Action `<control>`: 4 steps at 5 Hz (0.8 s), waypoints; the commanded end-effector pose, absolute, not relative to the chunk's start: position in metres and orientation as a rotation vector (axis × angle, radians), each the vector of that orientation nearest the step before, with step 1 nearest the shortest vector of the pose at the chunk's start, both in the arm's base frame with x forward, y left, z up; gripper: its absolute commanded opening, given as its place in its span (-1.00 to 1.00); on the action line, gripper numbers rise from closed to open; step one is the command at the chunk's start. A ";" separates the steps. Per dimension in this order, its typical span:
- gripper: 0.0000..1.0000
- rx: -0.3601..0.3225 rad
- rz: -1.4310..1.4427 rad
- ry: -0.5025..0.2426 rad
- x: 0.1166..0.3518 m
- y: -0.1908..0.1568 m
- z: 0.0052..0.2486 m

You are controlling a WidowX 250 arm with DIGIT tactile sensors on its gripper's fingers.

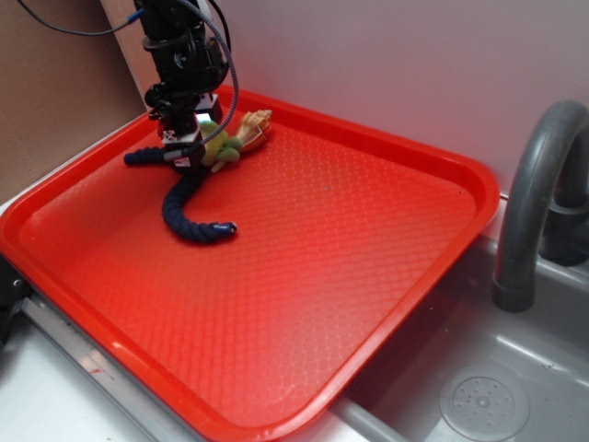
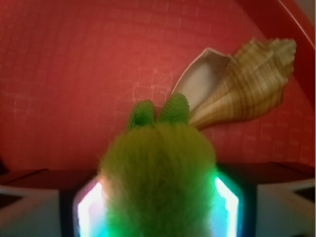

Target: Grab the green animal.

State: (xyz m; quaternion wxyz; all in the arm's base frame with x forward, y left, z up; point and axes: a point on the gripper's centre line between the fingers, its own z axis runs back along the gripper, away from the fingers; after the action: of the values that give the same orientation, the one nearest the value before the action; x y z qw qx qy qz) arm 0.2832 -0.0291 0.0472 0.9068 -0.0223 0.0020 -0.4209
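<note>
On red tray [image 1: 386,184]: tool [image 1: 189,147] clamps green animal [image 2: 158,173].

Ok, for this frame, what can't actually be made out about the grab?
- Contact: in the wrist view the green animal fills the space between the fingers, but its fuzz covers the touching surfaces.
- Toy's lower body: cut off by the wrist view's bottom edge.
- Gripper tips: in the exterior view, hidden by the arm's own body and small.
- Seashell: touching the toy or not is unclear; the exterior view is too small.
- Dark blue rope: outside the wrist view.
</note>
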 end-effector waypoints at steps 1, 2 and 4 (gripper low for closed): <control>-1.00 0.174 -0.375 0.005 0.269 -0.035 0.142; -1.00 0.152 -0.179 -0.036 0.242 -0.042 0.192; -1.00 0.022 0.012 -0.127 0.215 -0.036 0.230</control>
State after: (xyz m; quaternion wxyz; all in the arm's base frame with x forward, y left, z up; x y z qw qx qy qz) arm 0.2139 -0.0314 0.2203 0.9990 0.0113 -0.0406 -0.0125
